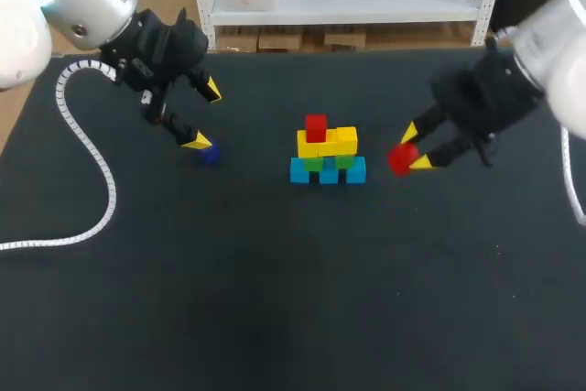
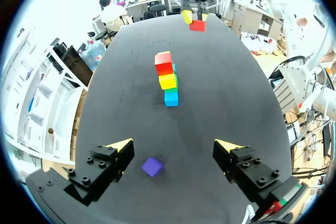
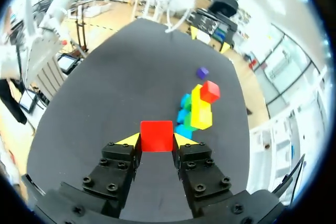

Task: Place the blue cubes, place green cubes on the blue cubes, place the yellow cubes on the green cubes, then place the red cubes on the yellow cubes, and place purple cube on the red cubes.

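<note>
A small stack stands mid-table: blue cubes at the base, green cubes on them, yellow cubes above, and one red cube on top at the left. My right gripper hovers to the right of the stack, shut on a second red cube. My left gripper stands open left of the stack. The purple cube lies on the table well below its fingers, untouched.
The black table is bare in front of the stack. A white coiled cable from my left arm loops over the table's left side.
</note>
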`<state>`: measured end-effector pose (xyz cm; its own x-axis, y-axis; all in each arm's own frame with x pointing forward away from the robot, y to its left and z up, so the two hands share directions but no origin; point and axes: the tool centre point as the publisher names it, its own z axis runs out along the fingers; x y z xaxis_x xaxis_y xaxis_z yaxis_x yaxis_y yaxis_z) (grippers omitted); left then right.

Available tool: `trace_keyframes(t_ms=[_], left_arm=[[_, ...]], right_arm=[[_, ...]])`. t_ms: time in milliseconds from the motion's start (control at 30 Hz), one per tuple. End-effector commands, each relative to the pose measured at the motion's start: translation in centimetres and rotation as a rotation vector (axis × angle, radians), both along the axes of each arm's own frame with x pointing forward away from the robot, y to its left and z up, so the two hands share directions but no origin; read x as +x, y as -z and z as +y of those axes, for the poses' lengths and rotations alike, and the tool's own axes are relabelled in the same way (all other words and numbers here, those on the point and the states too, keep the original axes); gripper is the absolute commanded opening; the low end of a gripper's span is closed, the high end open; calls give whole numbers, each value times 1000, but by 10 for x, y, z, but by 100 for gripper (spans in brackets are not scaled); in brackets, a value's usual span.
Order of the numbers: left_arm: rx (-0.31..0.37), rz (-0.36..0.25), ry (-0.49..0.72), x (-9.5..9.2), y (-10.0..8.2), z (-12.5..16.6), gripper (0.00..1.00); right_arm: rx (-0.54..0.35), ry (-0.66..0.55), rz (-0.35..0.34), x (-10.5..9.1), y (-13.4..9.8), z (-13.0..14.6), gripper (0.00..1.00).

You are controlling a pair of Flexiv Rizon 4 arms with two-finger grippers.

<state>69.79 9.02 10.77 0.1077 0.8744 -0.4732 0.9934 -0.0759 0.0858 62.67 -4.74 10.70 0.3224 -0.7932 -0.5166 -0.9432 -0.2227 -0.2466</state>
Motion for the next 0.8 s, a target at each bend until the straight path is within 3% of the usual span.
trace_keyframes(t_ms=[33,333,800], left_arm=[[-2,-1,3,1,1,1,100],[-2,-1,3,1,1,1,100],[-2,-1,3,1,1,1,100]], right_arm=[[-220,118,19,8,-7,13,0],[-349,217,40,26,-18,17,0],[-365,254,8,51,-20,44,0]])
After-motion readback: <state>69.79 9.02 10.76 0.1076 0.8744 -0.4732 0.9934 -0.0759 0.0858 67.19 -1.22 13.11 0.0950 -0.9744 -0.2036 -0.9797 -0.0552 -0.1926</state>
